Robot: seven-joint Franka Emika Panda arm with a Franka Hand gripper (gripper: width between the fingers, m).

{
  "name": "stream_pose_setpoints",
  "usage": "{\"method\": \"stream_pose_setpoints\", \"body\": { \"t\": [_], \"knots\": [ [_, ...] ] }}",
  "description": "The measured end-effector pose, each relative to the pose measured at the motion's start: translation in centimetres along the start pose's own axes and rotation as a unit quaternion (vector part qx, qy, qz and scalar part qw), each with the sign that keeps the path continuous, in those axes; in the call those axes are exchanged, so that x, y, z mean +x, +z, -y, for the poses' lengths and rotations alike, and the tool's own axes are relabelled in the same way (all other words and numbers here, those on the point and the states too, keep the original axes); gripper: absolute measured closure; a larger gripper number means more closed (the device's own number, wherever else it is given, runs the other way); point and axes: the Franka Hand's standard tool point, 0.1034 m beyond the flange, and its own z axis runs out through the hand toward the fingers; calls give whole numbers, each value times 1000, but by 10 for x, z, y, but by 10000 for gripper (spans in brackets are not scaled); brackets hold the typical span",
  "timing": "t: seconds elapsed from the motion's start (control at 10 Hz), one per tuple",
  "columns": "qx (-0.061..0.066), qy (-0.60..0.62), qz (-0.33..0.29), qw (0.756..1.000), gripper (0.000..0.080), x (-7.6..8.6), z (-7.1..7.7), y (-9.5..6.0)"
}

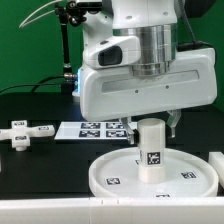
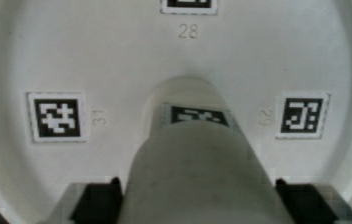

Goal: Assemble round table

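Note:
The large round disc (image 1: 100,178) lies flat on the black table in the front middle, tags facing up. The short cylindrical leg (image 1: 151,150) stands upright on its centre, with a tag on its side. My gripper (image 1: 151,128) hangs straight above the disc and is shut on the leg's upper end. In the wrist view the leg (image 2: 194,150) runs down between the black fingers (image 2: 98,200), whose pads touch it on both sides, and the disc (image 2: 84,60) fills the background. I can see a cross-shaped foot at the exterior view's left.
The marker board (image 1: 95,128) lies behind the disc. The small white cross-shaped foot (image 1: 25,131) sits at the exterior view's left. A white piece (image 1: 218,162) shows at the right edge, cut off. A black stand rises at the back.

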Motion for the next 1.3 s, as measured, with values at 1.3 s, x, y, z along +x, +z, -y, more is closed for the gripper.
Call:
{"method": "stream_pose_setpoints", "body": {
  "t": [1.3],
  "knots": [
    [30,471,18,881,389,-4,9,2]
  ]
}}
